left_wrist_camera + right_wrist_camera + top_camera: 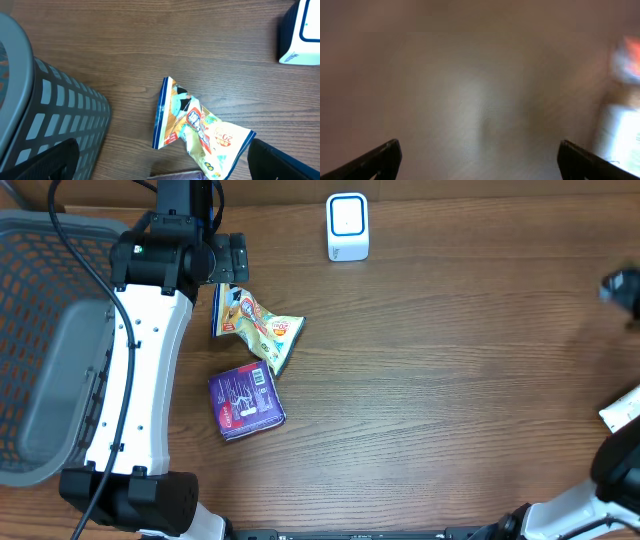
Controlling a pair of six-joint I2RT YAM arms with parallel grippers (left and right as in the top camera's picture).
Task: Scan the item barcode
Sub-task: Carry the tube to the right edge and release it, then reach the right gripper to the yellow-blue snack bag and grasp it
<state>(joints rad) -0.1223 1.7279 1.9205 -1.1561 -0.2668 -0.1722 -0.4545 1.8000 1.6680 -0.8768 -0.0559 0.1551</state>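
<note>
The left gripper (230,264) hangs over the wooden table (450,380) at about 11 o'clock from the table's middle, at the end of the white left arm (135,370) that reaches up from 7 o'clock. In the left wrist view its two dark fingers (47,162) stand wide apart at the lower corners, with nothing gripped between them. The snack bag (255,328) lies crumpled on the wood just at 5 o'clock of that gripper, apart from both fingers; its blue edge and its yellow-green printed face show in the wrist view. No barcode can be made out on it. The purple packet (246,400) lies flat at 6 o'clock of the snack bag, close beside it, its light printed panel facing up. The white scanner (347,227) stands at 12 o'clock on the table, at 2 o'clock of the snack bag and well apart from it. The grey mesh basket (40,350) fills the 9 o'clock side, near the left arm. The right arm shows in the overhead view as dark and white parts from the 3 o'clock edge down to the lower right corner. The right wrist view is heavily smeared: the right gripper (480,150) has its fingers (380,160) spread wide with nothing between them, over blurred wood, and a pale shape with an orange patch at 3 o'clock cannot be identified.
</note>
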